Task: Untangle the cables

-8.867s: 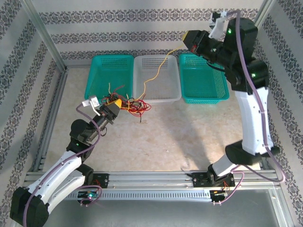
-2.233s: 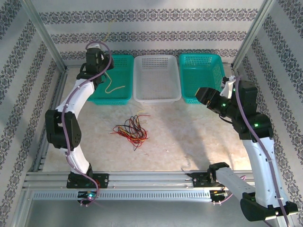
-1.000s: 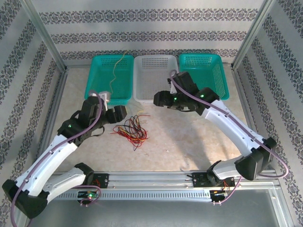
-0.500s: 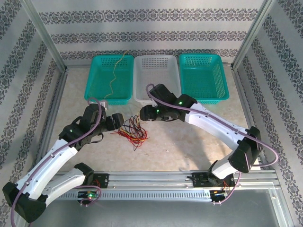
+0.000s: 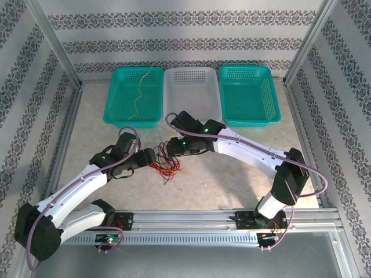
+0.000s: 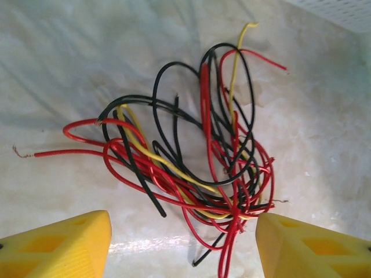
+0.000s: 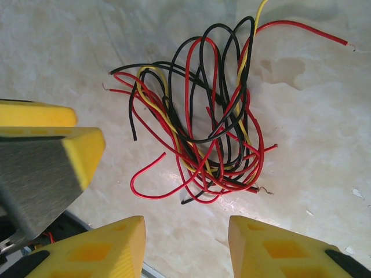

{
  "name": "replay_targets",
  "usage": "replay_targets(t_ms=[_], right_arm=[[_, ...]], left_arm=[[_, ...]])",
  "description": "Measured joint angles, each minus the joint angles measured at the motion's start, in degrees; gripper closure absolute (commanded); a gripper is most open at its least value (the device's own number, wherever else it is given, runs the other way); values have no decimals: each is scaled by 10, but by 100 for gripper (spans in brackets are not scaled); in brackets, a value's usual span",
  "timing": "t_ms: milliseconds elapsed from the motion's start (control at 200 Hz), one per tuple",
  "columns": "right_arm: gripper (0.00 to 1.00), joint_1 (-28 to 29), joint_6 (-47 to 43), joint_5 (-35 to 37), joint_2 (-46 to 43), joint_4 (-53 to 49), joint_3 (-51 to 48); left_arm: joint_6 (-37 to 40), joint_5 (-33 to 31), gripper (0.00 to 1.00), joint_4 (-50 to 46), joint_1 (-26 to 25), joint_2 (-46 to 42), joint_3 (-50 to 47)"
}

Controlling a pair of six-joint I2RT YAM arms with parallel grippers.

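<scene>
Left hand (image 6: 182, 225) and right hand (image 7: 184, 230) hover low over the cables (image 6: 234, 200) — left wide, right narrower, both empty.

You see thin flexible cables (image 6: 191, 168) in red, black and yellow on a mottled cream tabletop (image 6: 69, 58). Behind the cables stand a teal plastic mesh basket (image 5: 119, 98), a white plastic mesh basket (image 5: 194, 92) and a second teal plastic mesh basket (image 5: 249, 95).
</scene>
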Motion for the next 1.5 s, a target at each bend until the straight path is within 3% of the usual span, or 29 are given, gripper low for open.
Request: replay_targets(t_ms=[300,535,755,894,974,1319,1414,1504], right_arm=[[57,0,0,19,-12,-4,-27],[56,-23,6,28,-57,-4,-84],[56,-63,13,29,-117,-2,-125],[57,-81,13,29,-144,-3,-146],[57,-90,13,28,-152,-3,-149],[57,-135,8,27,-192,-7,-149],[57,-139,3,27,-196,-10,-149],[57,-139,-1,27,-199,-12,-149]], left_arm=[[-28,36,38,48,-5,13,-14],[-60,53,45,82,-51,46,-33],[-72,53,63,101,-78,108,-18],[-70,51,90,105,-83,140,6],[-68,53,100,105,-86,148,24],[-53,101,100,102,-150,179,198],[-49,115,87,104,-164,185,217],[-42,124,62,104,-171,190,218]])
